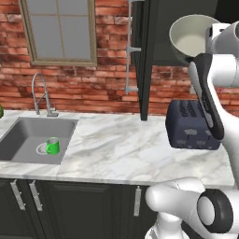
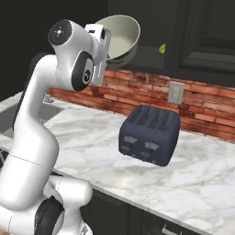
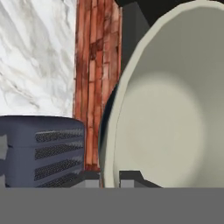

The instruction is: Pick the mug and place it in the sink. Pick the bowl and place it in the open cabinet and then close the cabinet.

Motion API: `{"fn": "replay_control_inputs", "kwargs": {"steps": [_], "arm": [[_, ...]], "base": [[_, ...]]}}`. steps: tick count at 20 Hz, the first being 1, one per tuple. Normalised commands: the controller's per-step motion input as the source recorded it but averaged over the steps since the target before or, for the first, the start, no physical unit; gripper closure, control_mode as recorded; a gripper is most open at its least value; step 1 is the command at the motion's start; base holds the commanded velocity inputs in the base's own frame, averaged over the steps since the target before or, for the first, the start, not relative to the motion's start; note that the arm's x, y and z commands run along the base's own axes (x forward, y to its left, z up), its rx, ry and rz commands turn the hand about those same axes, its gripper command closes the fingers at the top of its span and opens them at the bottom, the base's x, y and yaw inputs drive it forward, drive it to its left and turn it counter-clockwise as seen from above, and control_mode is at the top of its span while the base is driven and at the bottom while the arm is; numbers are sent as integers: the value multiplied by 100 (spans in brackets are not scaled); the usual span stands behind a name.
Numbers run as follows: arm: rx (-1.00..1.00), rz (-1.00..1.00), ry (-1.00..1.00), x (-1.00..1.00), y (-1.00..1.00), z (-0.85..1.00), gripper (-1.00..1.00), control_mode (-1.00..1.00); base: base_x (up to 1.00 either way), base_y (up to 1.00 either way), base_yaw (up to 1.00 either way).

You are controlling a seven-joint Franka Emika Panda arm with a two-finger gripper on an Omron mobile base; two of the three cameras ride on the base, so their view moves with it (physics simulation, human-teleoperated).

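You had the gripper (image 3: 108, 177) clamped on the bowl (image 1: 189, 37) rim, tilted high toward the cabinet (image 1: 144, 56). The mug (image 1: 52, 146) already sat in the sink (image 1: 18, 135).

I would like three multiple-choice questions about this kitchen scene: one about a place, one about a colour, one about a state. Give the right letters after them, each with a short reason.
1. Where is the mug?
A. on the toaster
B. in the sink
C. inside the cabinet

2. What colour is the toaster?
A. dark blue-grey
B. red
C. white

3. What is the state of the bowl?
A. lying upside down on the counter
B. resting in the sink
C. held up, tilted, by the gripper

Answers:
1 B, it stands near the drain.
2 A, both base views show that colour.
3 C, the fingertips are pinched on its rim, high in front of the cabinet.
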Motion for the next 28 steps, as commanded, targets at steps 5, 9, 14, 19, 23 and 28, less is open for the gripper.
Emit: {"fn": "replay_control_inputs", "kwargs": {"steps": [5, 9, 14, 19, 23, 28], "arm": [[2, 1, 1, 63, -12, 4, 100, -100], [0, 2, 0, 59, -17, 0, 100, -100], [0, 0, 3, 71, -13, -9, 100, -100], [0, 0, 6, 70, -12, -16, 100, -100], [1, 1, 9, 57, -15, -3, 100, -100], [1, 1, 18, 29, -17, 2, 100, -100]], "base": [[0, 0, 0], [0, 0, 0], [0, 0, 0], [0, 0, 0], [0, 0, 0], [0, 0, 0]]}}
